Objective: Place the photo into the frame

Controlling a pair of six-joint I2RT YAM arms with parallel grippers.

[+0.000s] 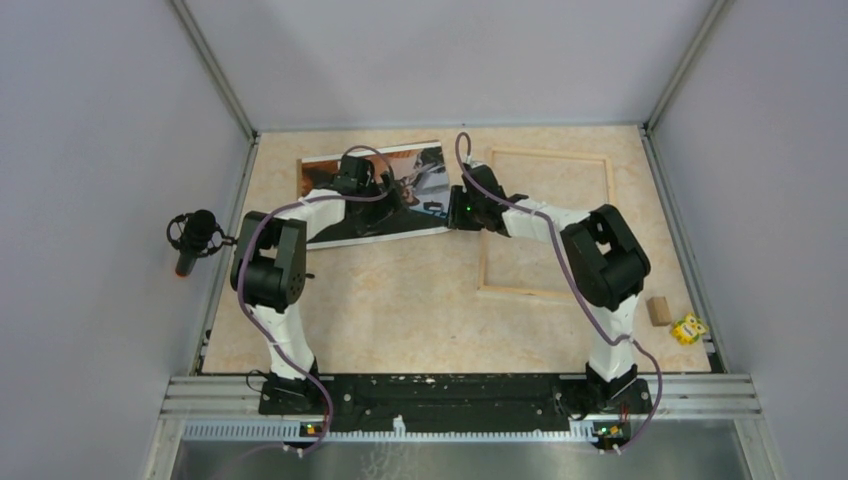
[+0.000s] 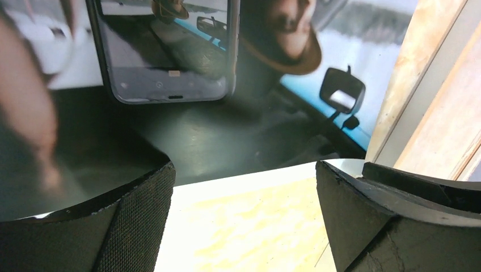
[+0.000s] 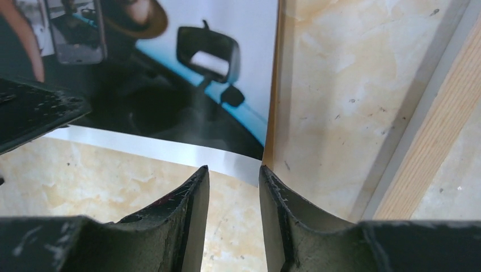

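Note:
The photo [image 1: 365, 215] lies face up at the back of the table, left of the middle; its dark picture fills the left wrist view [image 2: 227, 130] and its near right corner [image 3: 244, 164] shows in the right wrist view. The frame [image 1: 546, 153] of pale wooden strips lies flat to its right, empty. My left gripper [image 1: 405, 195] hovers low over the photo's near edge, open wide [image 2: 244, 170] with the white border between the fingers. My right gripper [image 1: 456, 212] sits at the photo's near right corner, its jaws [image 3: 233, 168] a narrow gap apart with nothing between them.
A thin brown board edge [image 3: 271, 102] runs along the photo's right side and shows at its far left corner [image 1: 303, 172]. A small wooden block [image 1: 657, 310] and a yellow object [image 1: 688, 328] lie at the near right. Grey walls enclose the table.

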